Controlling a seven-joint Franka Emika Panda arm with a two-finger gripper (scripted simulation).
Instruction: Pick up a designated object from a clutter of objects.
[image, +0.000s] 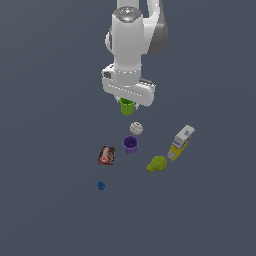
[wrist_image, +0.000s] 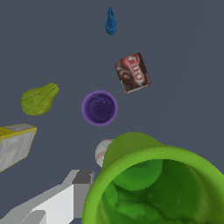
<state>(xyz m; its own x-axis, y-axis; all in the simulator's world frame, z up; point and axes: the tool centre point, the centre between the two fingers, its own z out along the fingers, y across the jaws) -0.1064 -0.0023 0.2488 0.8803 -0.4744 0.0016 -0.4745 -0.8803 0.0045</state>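
Observation:
The bright green cup hangs just under my gripper, which is shut on it and holds it above the clutter. In the wrist view the green cup fills the near part of the picture, open side towards the camera, with one grey finger beside its rim. Below lie the white baseball, the purple ribbed cup, the red-brown packet, the yellow-green lumpy fruit, the yellow-white carton and the tiny blue item.
In the wrist view the baseball is partly hidden behind the green cup. The purple cup, packet, fruit, carton and blue item lie spread on the dark grey floor.

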